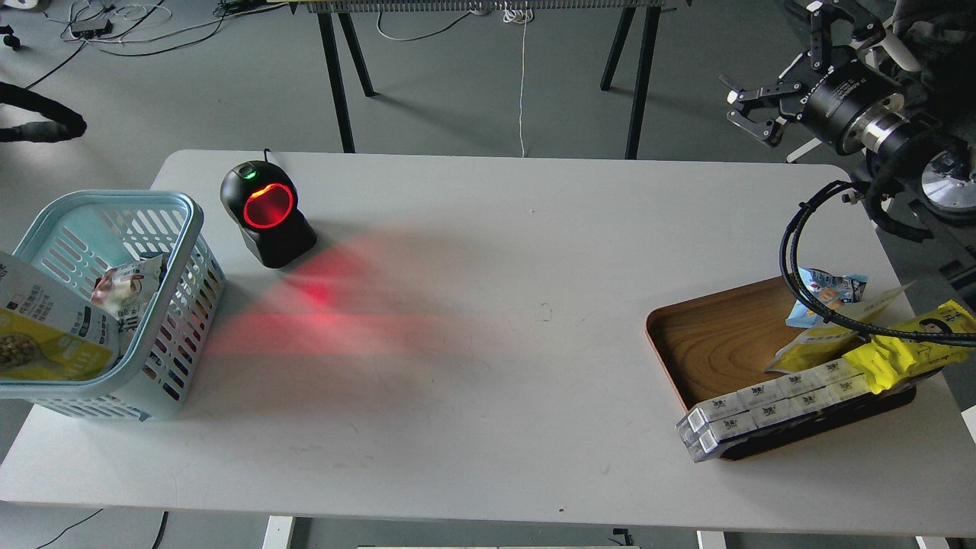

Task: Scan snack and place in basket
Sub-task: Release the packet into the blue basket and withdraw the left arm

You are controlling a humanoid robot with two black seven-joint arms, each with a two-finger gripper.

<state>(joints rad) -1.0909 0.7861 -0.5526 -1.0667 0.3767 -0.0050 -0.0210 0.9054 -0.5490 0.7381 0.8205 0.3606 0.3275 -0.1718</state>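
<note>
While its dark print stays unreadable, snack [46, 335] leans inside basket [183, 229].

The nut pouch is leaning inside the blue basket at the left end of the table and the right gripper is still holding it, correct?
Not quite. The head view shows the nut pouch leaning inside the blue basket at the left end of the table, but the right gripper is open and empty, far off above the table's right end.

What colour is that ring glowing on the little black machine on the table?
Red, on the scanner, with a small green light on top; clear in the head view.
</note>
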